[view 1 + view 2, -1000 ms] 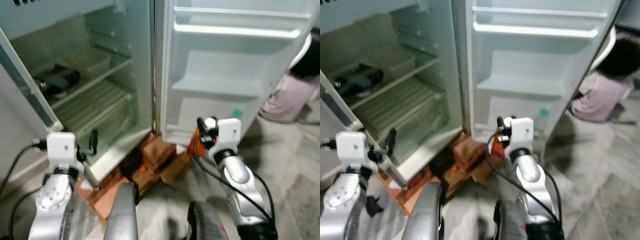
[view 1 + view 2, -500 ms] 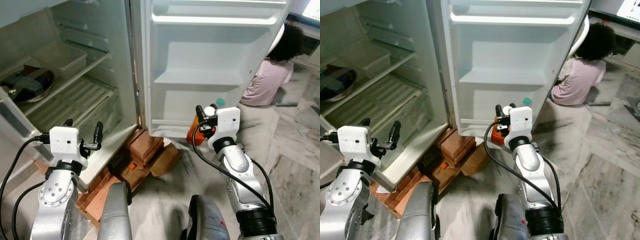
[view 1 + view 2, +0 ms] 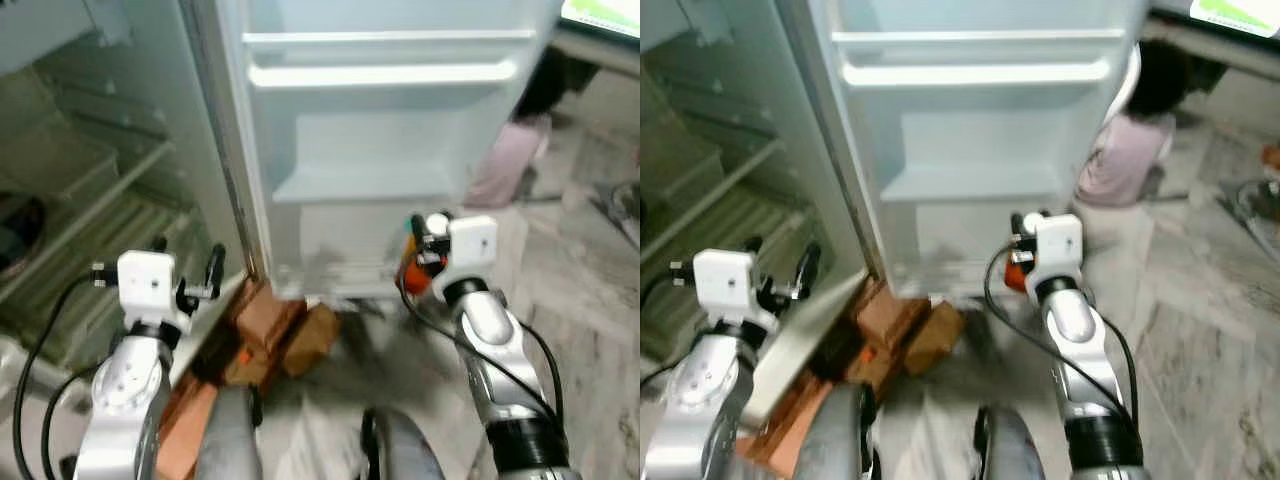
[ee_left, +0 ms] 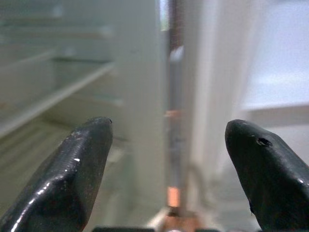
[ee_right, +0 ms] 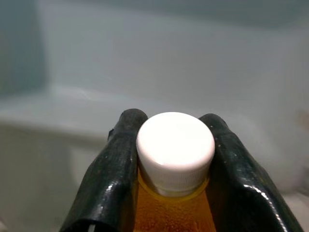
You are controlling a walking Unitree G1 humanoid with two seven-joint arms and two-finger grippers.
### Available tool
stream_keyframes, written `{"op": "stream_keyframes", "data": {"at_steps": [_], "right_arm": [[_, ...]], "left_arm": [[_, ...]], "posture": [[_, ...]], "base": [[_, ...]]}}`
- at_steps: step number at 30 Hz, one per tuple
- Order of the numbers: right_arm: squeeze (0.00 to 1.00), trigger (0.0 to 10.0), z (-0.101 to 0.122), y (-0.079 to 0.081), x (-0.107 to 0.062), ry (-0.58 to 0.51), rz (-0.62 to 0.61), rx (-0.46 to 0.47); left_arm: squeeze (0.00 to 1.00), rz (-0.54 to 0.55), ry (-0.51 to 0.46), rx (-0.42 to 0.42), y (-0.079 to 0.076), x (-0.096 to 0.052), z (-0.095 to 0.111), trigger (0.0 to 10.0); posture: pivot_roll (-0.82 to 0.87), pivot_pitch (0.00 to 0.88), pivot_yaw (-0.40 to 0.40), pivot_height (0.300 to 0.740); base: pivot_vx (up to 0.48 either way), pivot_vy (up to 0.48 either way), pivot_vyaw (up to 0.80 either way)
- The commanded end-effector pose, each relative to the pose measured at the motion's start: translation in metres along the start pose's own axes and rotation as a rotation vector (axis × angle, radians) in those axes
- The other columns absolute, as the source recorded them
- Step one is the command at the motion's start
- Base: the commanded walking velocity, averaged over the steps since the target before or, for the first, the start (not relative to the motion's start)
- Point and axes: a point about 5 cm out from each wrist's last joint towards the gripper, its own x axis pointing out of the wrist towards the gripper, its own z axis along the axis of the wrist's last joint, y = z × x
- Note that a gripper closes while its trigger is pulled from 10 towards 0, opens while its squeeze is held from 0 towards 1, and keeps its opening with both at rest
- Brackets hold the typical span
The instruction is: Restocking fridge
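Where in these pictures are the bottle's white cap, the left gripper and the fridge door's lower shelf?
white cap [image 5: 175, 147]: right wrist view, cap top.
left gripper [image 4: 166, 169]: left wrist view, midway between fingertips.
lower door shelf [image 3: 370, 184]: left eye view, shelf floor.

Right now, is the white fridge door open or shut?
Open: the white fridge door is swung wide, its inner shelves facing the camera.

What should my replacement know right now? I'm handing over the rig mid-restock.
Right gripper: shut on an orange bottle just under its white cap, held low before the open fridge door.
Left gripper: open, holding nothing, at the edge of the fridge body.
Door shelves are bare but for a green-capped bottle.
Done: bottle picked up.
Left: set it on a door shelf, release.
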Motion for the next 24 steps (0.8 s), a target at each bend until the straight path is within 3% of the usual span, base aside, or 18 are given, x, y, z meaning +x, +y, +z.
{"op": "stream_keyframes", "data": {"at_steps": [1,13,19,24], "right_arm": [[0.00,10.0,0.000,-0.009,-0.004,-0.006,-0.021,-0.015],[0.00,10.0,-0.002,-0.002,-0.004,0.001,0.027,0.023],[0.00,10.0,-0.002,0.008,-0.002,-0.003,0.118,0.048],[0.00,10.0,-0.005,0.017,0.003,-0.009,0.187,0.019]], "left_arm": [[0.00,-0.028,-0.014,-0.024,-0.010,0.002,0.003,10.0],[0.00,-0.019,-0.011,-0.016,-0.008,0.001,0.003,10.0],[0.00,0.024,-0.012,0.018,-0.004,-0.001,0.004,10.0],[0.00,0.028,-0.003,0.025,-0.004,-0.004,0.003,10.0]], "posture": [[0.10,0.095,-0.041,0.610],[0.11,0.099,-0.044,0.610],[0.11,0.115,-0.038,0.610],[0.13,0.132,-0.037,0.570]], "base": [[0.000,0.000,0.00],[0.000,0.000,0.00],[0.000,0.000,0.00],[0.000,0.000,0.00]]}}
